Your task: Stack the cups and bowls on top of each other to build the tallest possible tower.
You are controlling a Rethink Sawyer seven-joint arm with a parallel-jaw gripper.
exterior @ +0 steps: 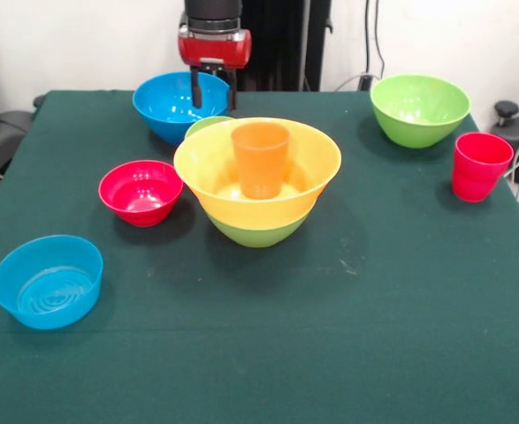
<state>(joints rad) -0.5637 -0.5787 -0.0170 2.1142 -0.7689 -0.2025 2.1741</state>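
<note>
A Sawyer arm's gripper hung at the far side of a green-clothed table, its two dark fingers spread apart and holding nothing, just above a small green bowl whose rim peeked out behind the stack. That stack stood mid-table: a wide yellow bowl nested in a big green bowl, with an orange cup standing upright inside. It was the only start of a tower, and a low one.

The remaining pieces lay scattered. A big blue bowl sat behind the gripper, a small red bowl just beside the stack, and a small blue bowl well apart at the near corner. A second big green bowl and a red cup stood near each other on the opposite side.

All pieces appeared to be thin, glossy plastic, likely light, stiff and slippery, so a bump could send one skidding over the cloth. The curved bowl walls offered poor purchase from outside; pinching a rim, one finger inside and one outside, looked the surest hold. The cups, being narrow, could probably be clasped across the body, though a grip low on the tapering wall might slide off.
</note>
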